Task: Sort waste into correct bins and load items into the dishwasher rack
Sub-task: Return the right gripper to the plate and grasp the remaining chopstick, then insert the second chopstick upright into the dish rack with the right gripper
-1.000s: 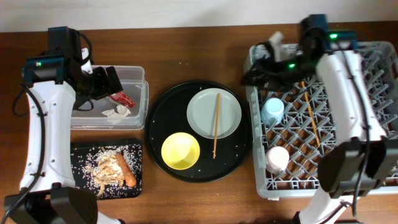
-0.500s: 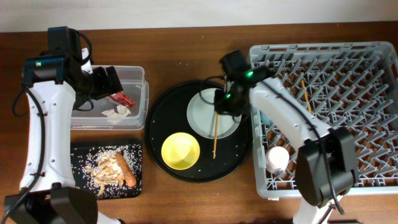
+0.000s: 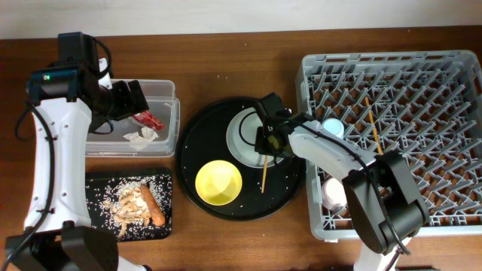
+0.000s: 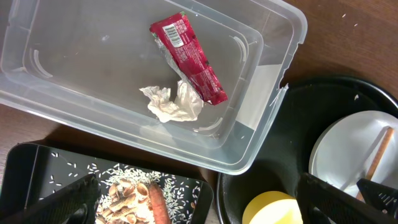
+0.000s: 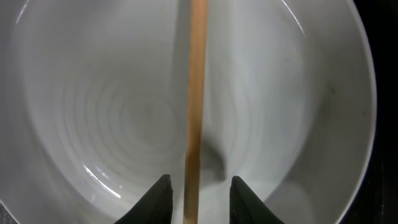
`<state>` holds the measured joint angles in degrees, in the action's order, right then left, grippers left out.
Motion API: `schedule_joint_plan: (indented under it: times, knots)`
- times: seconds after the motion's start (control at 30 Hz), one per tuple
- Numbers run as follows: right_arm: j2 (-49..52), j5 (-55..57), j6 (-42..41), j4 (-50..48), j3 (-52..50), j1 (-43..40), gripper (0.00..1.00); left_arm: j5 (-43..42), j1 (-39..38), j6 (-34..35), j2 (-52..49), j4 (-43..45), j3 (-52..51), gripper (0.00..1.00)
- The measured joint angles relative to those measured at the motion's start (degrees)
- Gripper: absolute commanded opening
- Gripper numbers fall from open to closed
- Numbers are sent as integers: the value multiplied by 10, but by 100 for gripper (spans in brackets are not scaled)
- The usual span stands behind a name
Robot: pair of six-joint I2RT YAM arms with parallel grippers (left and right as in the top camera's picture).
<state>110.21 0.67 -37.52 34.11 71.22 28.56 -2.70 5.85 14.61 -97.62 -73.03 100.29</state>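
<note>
From above, your left fingers (image 3: 138, 95) hang over the clear tub (image 3: 169, 89), which holds the red wrapper (image 3: 151, 120) and the white tissue (image 3: 141, 135). Just below the tub on the bench (image 3: 226, 53), the shallow black tray (image 3: 92, 182) carries the rice-like scraps (image 3: 129, 199) and the orange-brown stick (image 3: 156, 208). The round black tray (image 3: 202, 132) sits mid-bench, with the yellow bowl (image 3: 218, 182) at its lower left and the plate (image 3: 242, 137) at its upper right. Your right fingers (image 3: 269, 141) are down over the plate, near the middle of one chopstick (image 3: 264, 172), which runs off the plate's lower edge onto the round tray. At the right, the dishwasher rack (image 3: 452, 57) holds the second chopstick (image 3: 373, 124), the blue cup (image 3: 332, 128) and the pink cup (image 3: 329, 196), which is partly behind your right arm

In your left wrist view, the fingers stand spread wide at the bottom corners with nothing between them. The wrapper and tissue lie touching each other on the tub floor beneath

In your right wrist view, the chopstick runs straight up across the plate, passing between the two fingertips. A gap shows on either side, so the fingers are parted around it and not yet clamped
</note>
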Motion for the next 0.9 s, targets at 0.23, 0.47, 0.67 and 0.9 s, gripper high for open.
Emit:
schedule_joint_plan:
  times: [0.23, 0.47, 0.67, 0.9]
  knots:
    - [0, 0, -2, 9, 0, 0, 18, 0, 0, 0, 0, 0, 0, 99]
    - [0, 0, -2, 14, 0, 0, 15, 0, 0, 0, 0, 0, 0, 99]
    - [0, 0, -2, 16, 0, 0, 6, 0, 0, 0, 0, 0, 0, 99]
    - [0, 2, 47, 95, 42, 0, 4, 0, 0, 0, 0, 0, 0, 99]
